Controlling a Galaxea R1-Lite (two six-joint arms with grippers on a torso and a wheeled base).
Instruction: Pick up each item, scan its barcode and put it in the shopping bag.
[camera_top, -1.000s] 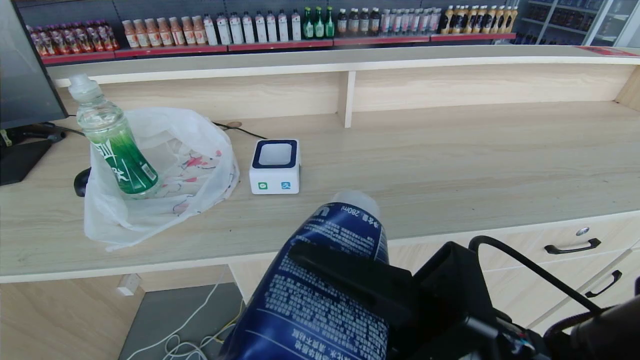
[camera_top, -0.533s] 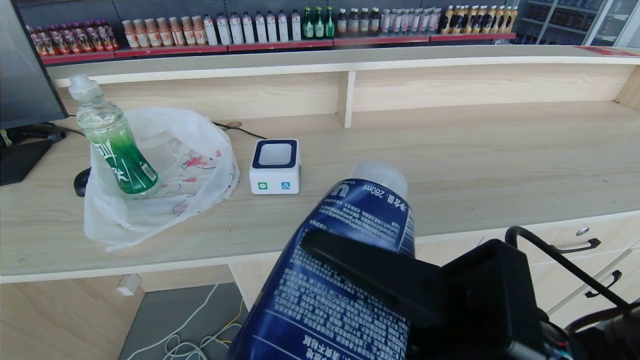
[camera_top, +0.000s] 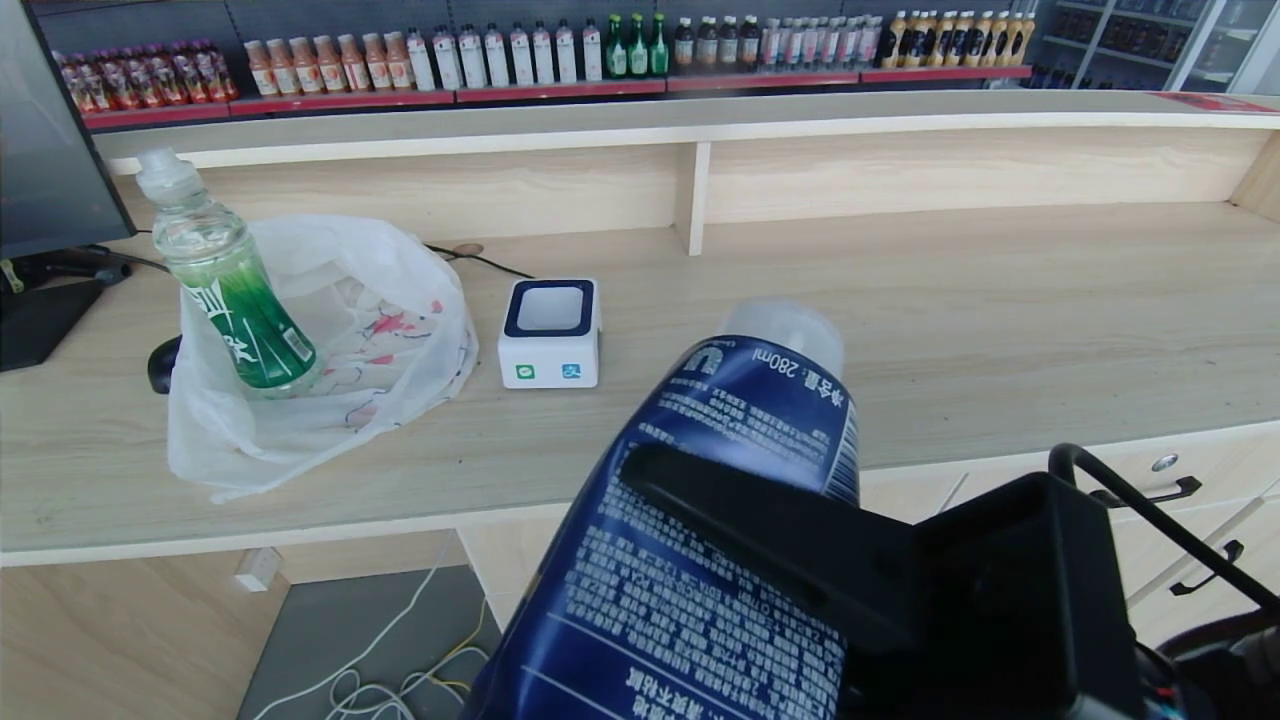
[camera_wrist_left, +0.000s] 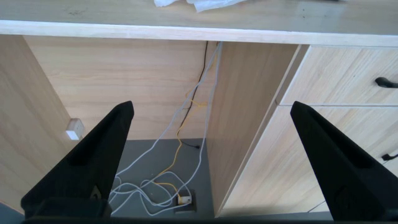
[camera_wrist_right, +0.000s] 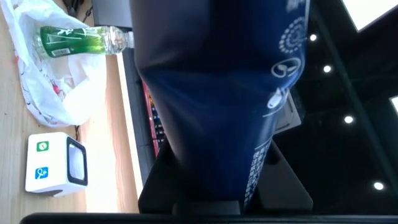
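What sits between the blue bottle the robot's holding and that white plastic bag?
The small white scanner box stands on the wooden counter between the blue bottle and the plastic bag, close beside the bag, as the head view shows.

Monitor (camera_top: 45, 150), mouse (camera_top: 163, 366), shelved drinks (camera_top: 520, 55)

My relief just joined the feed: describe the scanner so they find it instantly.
On the long wooden counter, look just right of the white shopping bag. The scanner is a small white cube, set apart by the dark blue frame around its top window.
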